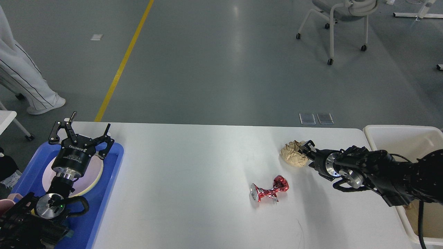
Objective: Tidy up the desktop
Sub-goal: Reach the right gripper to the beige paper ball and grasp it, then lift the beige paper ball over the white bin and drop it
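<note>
The white desktop (193, 173) fills the middle of the head view. A crumpled tan paper wad (292, 154) lies at its right rear. My right gripper (304, 148) reaches in from the right, its fingertips at the wad's right edge; I cannot tell whether they are closed on it. A crushed red can (270, 190) lies in front of the wad, apart from the gripper. My left gripper (79, 133) is open and empty, held above the blue tray (110, 173) at the left.
A pale round plate (91, 176) lies in the blue tray under my left arm. A cream bin (401, 133) stands off the desktop's right edge. A person's legs (24, 79) and a wheeled chair (341, 20) are on the floor beyond.
</note>
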`<state>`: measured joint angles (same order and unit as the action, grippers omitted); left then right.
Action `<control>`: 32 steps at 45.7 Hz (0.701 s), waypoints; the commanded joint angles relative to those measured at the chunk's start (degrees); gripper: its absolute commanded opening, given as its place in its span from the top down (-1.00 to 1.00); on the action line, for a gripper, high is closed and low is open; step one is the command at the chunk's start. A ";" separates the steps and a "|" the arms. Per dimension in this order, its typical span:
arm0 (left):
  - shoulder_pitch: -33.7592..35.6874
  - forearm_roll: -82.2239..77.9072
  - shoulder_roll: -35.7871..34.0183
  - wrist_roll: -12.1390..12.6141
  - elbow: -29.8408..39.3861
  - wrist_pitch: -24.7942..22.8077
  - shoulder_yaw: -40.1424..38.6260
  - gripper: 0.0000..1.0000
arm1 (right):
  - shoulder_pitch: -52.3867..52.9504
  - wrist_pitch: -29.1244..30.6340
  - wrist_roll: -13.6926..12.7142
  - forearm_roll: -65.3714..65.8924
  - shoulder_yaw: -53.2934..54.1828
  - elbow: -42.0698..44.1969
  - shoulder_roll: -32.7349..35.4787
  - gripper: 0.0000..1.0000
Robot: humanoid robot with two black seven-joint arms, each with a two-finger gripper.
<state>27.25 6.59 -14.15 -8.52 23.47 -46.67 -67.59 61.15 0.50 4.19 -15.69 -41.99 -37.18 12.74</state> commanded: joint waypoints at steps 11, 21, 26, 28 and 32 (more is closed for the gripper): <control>-0.01 0.00 0.00 0.00 -0.09 0.00 0.00 -0.96 | -0.07 -2.52 0.12 0.13 4.46 -0.70 0.44 1.00; -0.01 0.00 0.00 0.00 -0.01 0.00 0.00 -0.96 | 1.08 -2.00 0.12 0.13 4.90 -2.27 3.86 1.00; -0.01 0.00 0.00 0.00 -0.01 0.00 0.00 -0.96 | 3.62 -1.65 0.12 0.57 4.90 -6.14 8.08 1.00; -0.01 0.00 0.00 0.00 -0.09 0.09 0.00 -0.96 | 5.81 -1.47 0.12 0.83 4.81 -8.07 10.01 1.00; -0.01 0.00 0.00 0.00 -0.01 0.00 0.00 -0.96 | 11.08 -1.03 0.12 1.97 3.59 -13.25 14.67 1.00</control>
<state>27.25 6.57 -14.15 -8.52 23.46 -46.67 -67.59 66.24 -1.07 4.31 -14.95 -37.21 -44.56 21.95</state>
